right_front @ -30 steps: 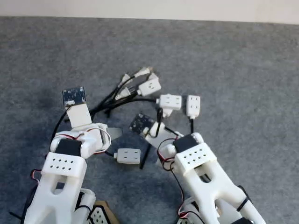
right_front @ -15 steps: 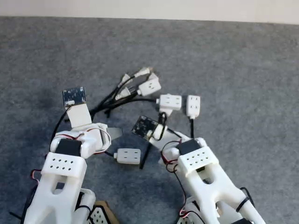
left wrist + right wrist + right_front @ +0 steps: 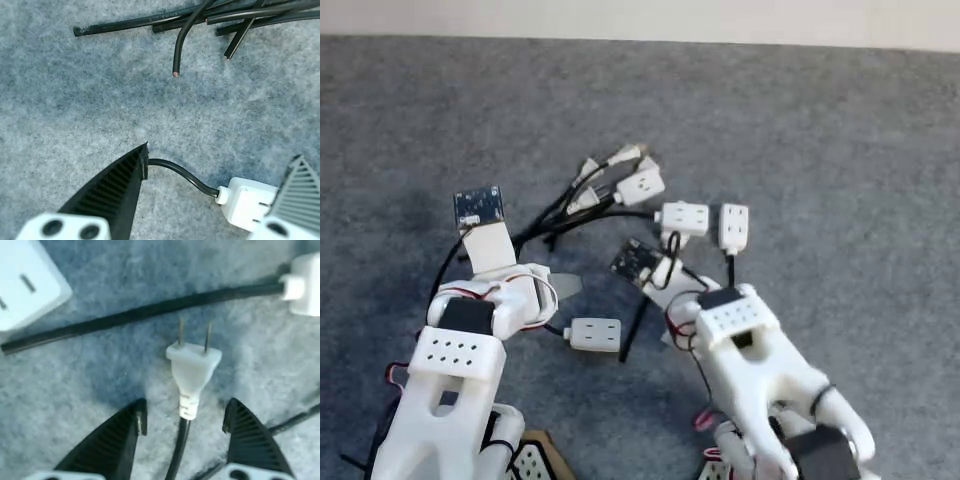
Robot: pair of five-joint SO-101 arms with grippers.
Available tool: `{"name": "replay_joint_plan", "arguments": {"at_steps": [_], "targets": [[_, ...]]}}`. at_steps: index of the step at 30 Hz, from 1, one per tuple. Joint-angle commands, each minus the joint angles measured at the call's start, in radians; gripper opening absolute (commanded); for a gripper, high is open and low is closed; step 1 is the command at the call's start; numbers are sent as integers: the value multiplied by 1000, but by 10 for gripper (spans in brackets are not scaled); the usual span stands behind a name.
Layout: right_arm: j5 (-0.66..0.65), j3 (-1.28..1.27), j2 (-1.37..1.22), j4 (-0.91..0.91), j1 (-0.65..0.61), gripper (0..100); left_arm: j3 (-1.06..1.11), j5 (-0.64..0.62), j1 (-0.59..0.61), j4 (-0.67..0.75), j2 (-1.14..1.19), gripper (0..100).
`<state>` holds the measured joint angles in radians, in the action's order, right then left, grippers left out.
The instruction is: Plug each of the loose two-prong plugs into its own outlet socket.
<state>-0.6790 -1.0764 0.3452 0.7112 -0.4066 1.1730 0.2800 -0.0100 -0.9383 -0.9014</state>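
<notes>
- Looking down on grey carpet [image 3: 840,150] spreading across the whole table.
- Finding the left arm [image 3: 460,350] standing at the near edge, with the left gripper [image 3: 223,151] splaying its fingers wide, gripping nothing and straddling a thin black cord [image 3: 182,172] lying on the carpet.
- Finding the right arm [image 3: 750,340] standing beside it, with the right gripper [image 3: 186,405] hanging low, fingers parted on either side of a white two-prong plug [image 3: 192,365] (touching neither finger, going by the wrist view).
- Tracing a tangle of black cords [image 3: 555,225] fanning out mid-table.
- Spotting a cluster of socket blocks [image 3: 683,218] sitting just beyond the right arm's wrist, and loose plugs [image 3: 625,155] lying unplugged at the cluster's far side.
- Spotting a near socket block [image 3: 594,334] resting just beside the left gripper, ending the straddled cord.
- Seeing the two-prong plug lying flat, pointing its prongs at a crossing cord [image 3: 150,312], near a slotted socket corner [image 3: 27,280].
</notes>
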Motion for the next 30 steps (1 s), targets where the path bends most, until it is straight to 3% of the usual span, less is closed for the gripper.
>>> {"name": "replay_joint_plan", "arguments": {"at_steps": [1,8,13,15,18,26,30], "targets": [[11,93,-84,-22,16,241,-22,-9,8,18,-2,407],[11,107,-117,-122,18,232,-18,-9,1,18,-2,407],[75,81,-108,-122,18,0,-18,-9,-13,18,-2,407],[91,67,-107,-122,15,33,-18,-9,-13,18,-2,407],[91,67,-105,-108,16,5,-18,-9,-13,18,-2,407],[95,168,-81,105,16,5,-18,-9,-13,20,-2,407],[201,213,85,199,-5,5,-18,-9,-10,52,-1,407]]}}
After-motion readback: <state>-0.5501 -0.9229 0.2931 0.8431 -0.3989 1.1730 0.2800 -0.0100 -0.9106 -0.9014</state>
